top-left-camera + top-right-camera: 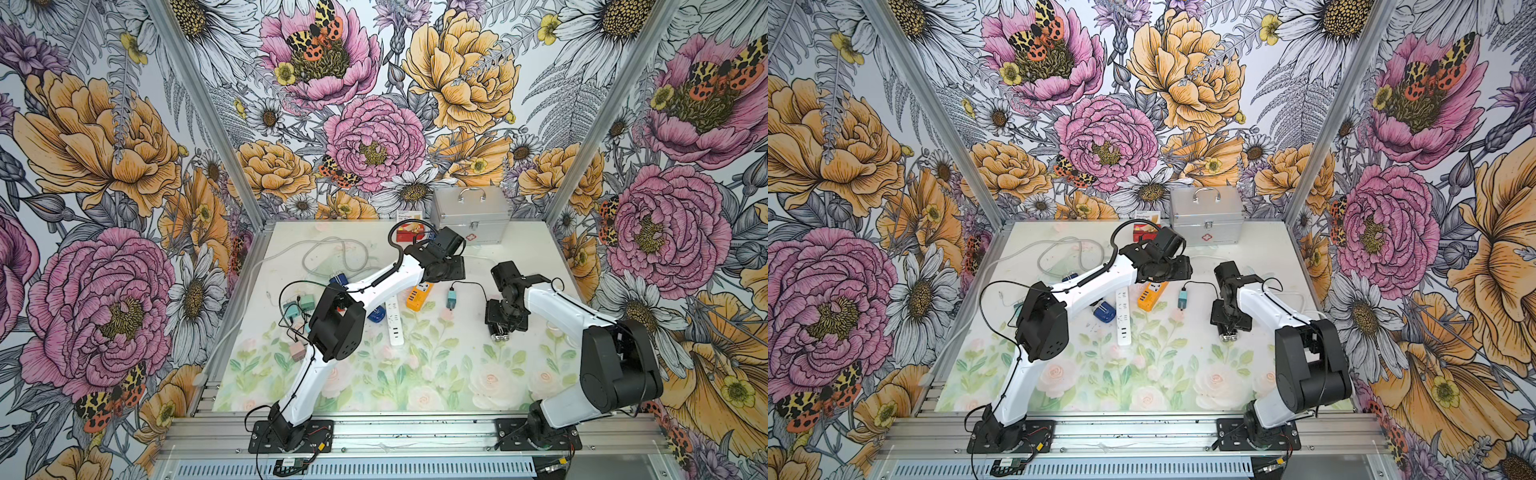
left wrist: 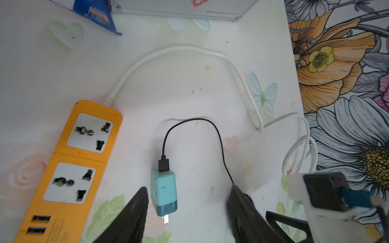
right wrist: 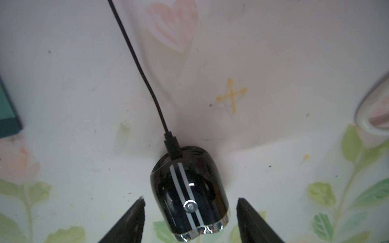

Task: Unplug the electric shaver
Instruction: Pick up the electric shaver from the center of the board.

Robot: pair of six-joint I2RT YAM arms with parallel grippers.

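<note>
Both spread, empty: my left gripper (image 2: 189,188) flanks teal adapter (image 2: 164,192), loose on table (image 2: 189,84), prongs bare, out of orange strip (image 2: 81,156); right gripper (image 3: 190,199) flanks shaver (image 3: 189,185) w/ cord (image 3: 136,63) attached. Unplug prob. done.

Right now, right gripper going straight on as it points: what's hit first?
Likely the electric shaver, lying centred between the open fingers of the right gripper; fingertips may reach the table beside it. Depth unclear.

In both top views the right gripper (image 1: 501,329) covers the electric shaver (image 1: 500,337) except its chrome head. The left arm (image 1: 386,278) partly hides a blue item (image 1: 1104,312), possibly another shaver.
</note>
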